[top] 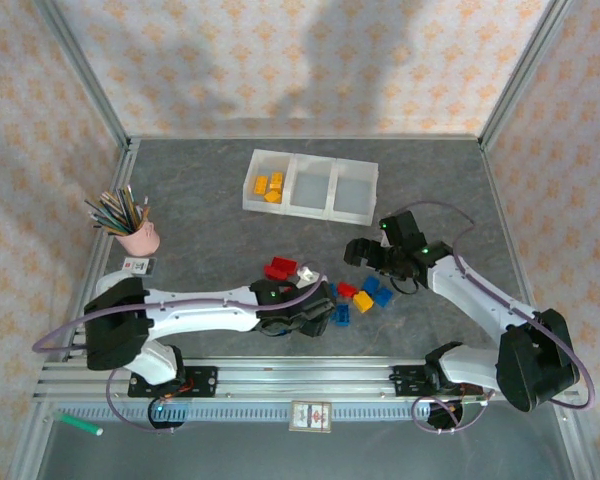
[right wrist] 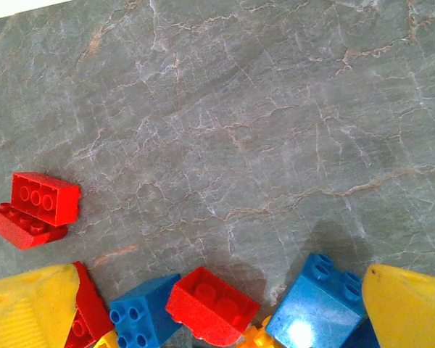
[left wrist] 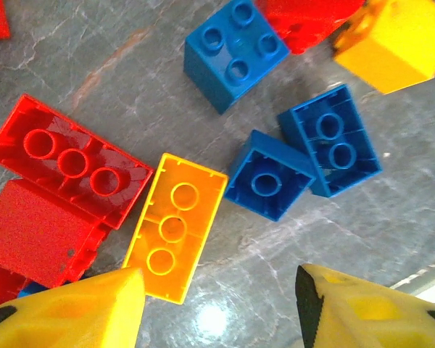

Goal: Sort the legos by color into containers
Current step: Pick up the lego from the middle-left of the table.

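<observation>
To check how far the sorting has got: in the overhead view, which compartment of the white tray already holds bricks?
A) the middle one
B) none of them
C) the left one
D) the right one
C: a few yellow-orange bricks lie in the left compartment of the tray, while the middle and right compartments look bare.

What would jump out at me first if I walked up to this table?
A scatter of red, blue and yellow legos lies in the middle of the grey table, with the left tool and right tool both open over them. At the far side, a white tray holds a few yellow bricks in its left compartment alone. A pink cup of pencils stands at the left.
</observation>
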{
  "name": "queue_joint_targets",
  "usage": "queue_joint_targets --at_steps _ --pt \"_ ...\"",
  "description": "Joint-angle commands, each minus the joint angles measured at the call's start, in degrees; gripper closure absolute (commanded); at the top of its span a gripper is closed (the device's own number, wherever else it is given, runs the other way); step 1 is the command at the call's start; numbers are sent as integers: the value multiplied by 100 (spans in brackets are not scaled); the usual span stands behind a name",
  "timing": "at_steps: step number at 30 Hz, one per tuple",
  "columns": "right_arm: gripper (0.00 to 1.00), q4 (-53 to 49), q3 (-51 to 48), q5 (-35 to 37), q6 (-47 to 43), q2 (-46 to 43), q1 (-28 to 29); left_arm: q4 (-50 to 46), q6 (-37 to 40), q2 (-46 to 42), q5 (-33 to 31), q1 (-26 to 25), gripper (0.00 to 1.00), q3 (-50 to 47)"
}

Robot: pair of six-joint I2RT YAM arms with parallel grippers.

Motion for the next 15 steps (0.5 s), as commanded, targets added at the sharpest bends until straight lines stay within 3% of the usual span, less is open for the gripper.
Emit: queue_joint_targets --at_steps 1,9,15 --pt "0 51 -115 64 4 -90 -49 -4 53 248 -334 0 39 155" --pt "0 84 -138 54 -51 -75 -91 -274 -11 717 -781 47 37 261" --pt "0 144 -152 16 -67 -38 -100 -142 -32 885 -723 121 37 176"
